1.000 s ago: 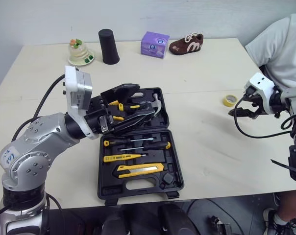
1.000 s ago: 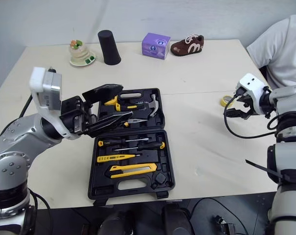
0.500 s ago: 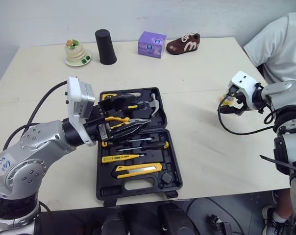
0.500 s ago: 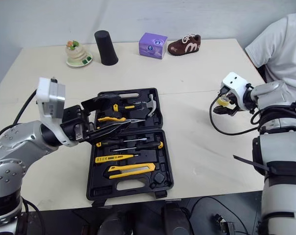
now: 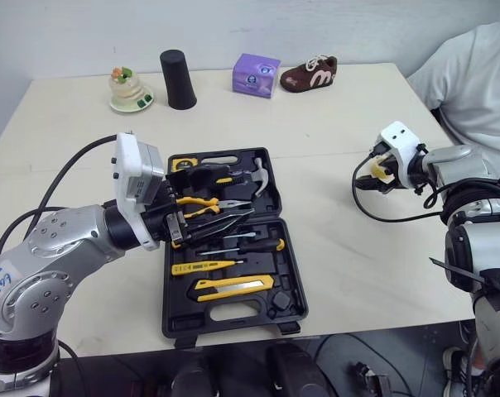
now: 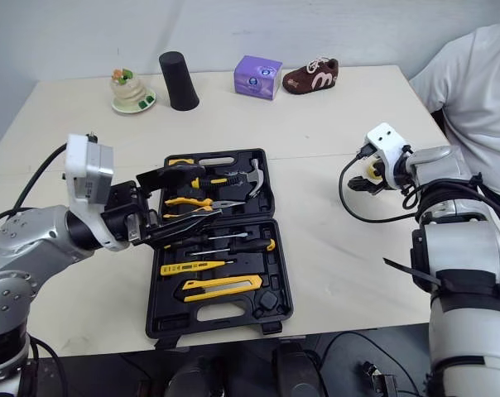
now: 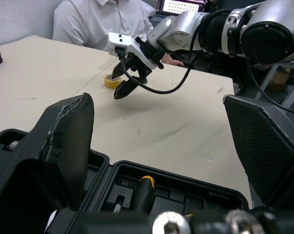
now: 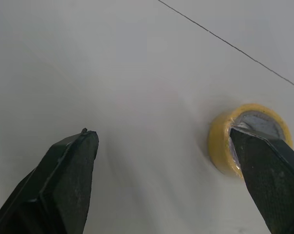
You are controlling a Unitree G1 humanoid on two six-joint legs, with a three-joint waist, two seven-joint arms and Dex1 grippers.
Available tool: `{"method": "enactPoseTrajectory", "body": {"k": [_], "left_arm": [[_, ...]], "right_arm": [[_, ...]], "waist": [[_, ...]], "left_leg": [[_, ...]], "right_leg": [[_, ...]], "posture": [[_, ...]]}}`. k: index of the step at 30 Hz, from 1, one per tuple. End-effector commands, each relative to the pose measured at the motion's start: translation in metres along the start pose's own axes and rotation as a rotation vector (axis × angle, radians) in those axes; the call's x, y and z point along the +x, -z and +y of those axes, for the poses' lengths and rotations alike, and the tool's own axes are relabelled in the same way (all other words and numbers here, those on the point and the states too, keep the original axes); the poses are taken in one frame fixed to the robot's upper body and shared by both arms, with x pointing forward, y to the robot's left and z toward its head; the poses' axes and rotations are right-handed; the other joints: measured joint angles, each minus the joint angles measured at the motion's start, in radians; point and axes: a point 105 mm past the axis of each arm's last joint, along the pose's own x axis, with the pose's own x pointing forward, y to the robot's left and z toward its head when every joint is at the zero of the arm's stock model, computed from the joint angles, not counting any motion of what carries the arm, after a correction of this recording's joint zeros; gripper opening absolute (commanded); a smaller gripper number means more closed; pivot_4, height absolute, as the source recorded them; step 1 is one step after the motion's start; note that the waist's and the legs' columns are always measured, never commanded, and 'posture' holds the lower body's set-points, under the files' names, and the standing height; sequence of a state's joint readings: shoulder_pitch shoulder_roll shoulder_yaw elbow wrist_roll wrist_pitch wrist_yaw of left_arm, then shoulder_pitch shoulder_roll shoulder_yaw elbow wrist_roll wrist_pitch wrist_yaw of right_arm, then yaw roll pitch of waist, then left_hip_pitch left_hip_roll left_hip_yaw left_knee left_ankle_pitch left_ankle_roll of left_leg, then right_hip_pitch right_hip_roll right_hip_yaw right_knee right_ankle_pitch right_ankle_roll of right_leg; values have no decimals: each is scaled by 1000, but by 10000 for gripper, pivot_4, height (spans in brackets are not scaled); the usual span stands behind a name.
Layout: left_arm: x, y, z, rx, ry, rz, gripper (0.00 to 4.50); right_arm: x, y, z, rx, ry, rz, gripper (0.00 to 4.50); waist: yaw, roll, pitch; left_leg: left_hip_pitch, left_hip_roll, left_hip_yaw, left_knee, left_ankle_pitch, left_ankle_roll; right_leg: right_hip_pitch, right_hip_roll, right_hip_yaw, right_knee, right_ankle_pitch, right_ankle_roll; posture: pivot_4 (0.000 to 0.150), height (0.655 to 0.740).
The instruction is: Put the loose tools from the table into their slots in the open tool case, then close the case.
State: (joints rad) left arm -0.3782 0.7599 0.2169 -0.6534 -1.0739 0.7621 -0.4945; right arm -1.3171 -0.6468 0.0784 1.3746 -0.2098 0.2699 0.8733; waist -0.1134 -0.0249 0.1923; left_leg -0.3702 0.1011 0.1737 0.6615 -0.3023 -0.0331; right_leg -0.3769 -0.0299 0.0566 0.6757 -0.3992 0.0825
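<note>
The black tool case (image 5: 180,318) lies open at the table's front. In its slots are a hammer (image 5: 263,174), yellow-handled pliers (image 5: 202,201), screwdrivers (image 5: 237,245), a yellow tester (image 5: 202,266) and a utility knife (image 5: 233,286). My left gripper (image 5: 232,195) hovers open over the case's far half, above the pliers, with nothing between its fingers (image 7: 69,131). A yellow tape roll (image 8: 224,142) lies flat on the table to the right of the case. My right gripper (image 8: 161,134) is open just above the table, one fingertip (image 8: 264,161) at the roll's edge.
Along the far edge stand a small figurine dish (image 5: 131,89), a black cylinder (image 5: 177,78), a purple box (image 5: 258,74) and a brown shoe (image 5: 313,73). A person in a white shirt (image 5: 473,78) sits at the right side. Bare tabletop lies between case and tape.
My right gripper has moved left, from beside the tape roll to over it. My left gripper has dropped lower over the case's far half. The camera view has shifted a little.
</note>
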Motion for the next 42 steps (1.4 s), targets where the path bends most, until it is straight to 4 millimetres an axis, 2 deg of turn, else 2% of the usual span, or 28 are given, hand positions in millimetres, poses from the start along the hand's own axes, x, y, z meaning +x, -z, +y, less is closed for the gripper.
{"method": "enactPoseTrajectory", "body": {"k": [1, 6, 11, 15, 19, 26, 32, 34, 36, 37, 38, 39, 40, 42], "left_arm": [[-2, -8, -5, 39, 9, -12, 44281], [-3, -11, -6, 52, 7, -1, 44281], [-4, -11, -8, 59, 3, 19, 44281], [-7, -13, -9, 70, -13, 22, 44281], [-9, -12, -10, 72, -28, 25, 44281], [-9, -12, -10, 79, -36, 33, 44281], [-11, -12, -12, 81, -48, 45, 44281], [-12, -12, -12, 79, -52, 48, 44281], [-12, -12, -12, 78, -55, 51, 45000], [-12, -12, -13, 77, -55, 52, 45000], [-12, -12, -13, 78, -56, 53, 45000], [-12, -12, -13, 78, -56, 56, 45000], [-13, -12, -12, 79, -56, 58, 45000], [-13, -12, -12, 80, -57, 59, 45000]], "right_arm": [[-1, -11, -3, 85, 23, -71, 45000], [6, -3, 0, 153, 45, -68, 45000], [11, 3, -1, 148, 101, -42, 45000], [9, -11, 4, 120, 40, -86, 45000], [2, -22, -6, 107, 94, -131, 45000], [6, -15, -7, 109, 143, -93, 45000], [21, -3, 4, 145, 145, -58, 45000], [23, 0, 8, 210, 121, -58, 45000], [24, 1, 9, 304, 123, -68, 39608], [23, 1, 9, 337, 128, -78, 38520], [23, 1, 8, 354, 138, -81, 34735], [22, 2, 5, 351, 157, -70, 27658], [22, 3, 4, 358, 169, -73, 25268], [21, 5, 0, 365, 199, -71, 16478]], "waist": [[-1, 0, 0], [0, 0, 0], [-1, 0, 0], [-1, 0, 0], [-1, 0, 0], [-2, 0, 0], [-9, 0, 0], [-10, 0, 0], [-9, 0, 0], [-9, 0, 0], [-9, 0, 0], [-9, 0, 0], [-9, 0, 0], [-9, 0, 0]], "left_leg": [[0, 0, 0, 0, 0, 0], [0, 0, 0, 0, 0, 0], [0, 0, 0, 0, 0, 0], [0, 0, 0, 0, 0, 0], [0, 0, 0, 0, 0, -1], [0, 0, 0, 0, 0, -1], [0, 0, 0, 0, -1, -1], [0, 0, 0, 0, -1, -1], [0, 0, 0, 0, -1, -1], [0, 0, 0, 0, -1, -1], [0, 1, -1, 0, -1, -1], [0, 0, -1, 1, -1, -1], [0, 0, -1, 1, -1, -1], [0, 0, -1, 1, -1, -1]], "right_leg": [[0, 0, 0, 0, 0, 0], [0, 1, 0, 0, 0, 0], [0, 1, 0, 1, 0, 0], [0, 1, 0, 1, 0, 0], [0, 1, 0, 1, 0, 0], [0, 1, 0, 1, 0, 0], [0, 2, 1, 1, 0, 0], [0, 2, 1, 1, 0, 0], [0, 1, 1, 1, 0, 0], [0, 2, 1, 1, 0, 0], [0, 1, 0, 1, 0, 0], [0, 1, 0, 1, 0, 0], [0, 2, 0, 1, 0, 0], [0, 2, 0, 2, 0, 0]], "posture": [[1500, 7400], [1500, 7400], [1500, 7400], [1500, 7400], [1500, 7400], [1500, 7400], [1500, 7400], [1500, 7400], [1500, 7400], [1500, 7400], [1500, 7400], [1500, 7400], [1500, 7400], [1500, 7400]]}}
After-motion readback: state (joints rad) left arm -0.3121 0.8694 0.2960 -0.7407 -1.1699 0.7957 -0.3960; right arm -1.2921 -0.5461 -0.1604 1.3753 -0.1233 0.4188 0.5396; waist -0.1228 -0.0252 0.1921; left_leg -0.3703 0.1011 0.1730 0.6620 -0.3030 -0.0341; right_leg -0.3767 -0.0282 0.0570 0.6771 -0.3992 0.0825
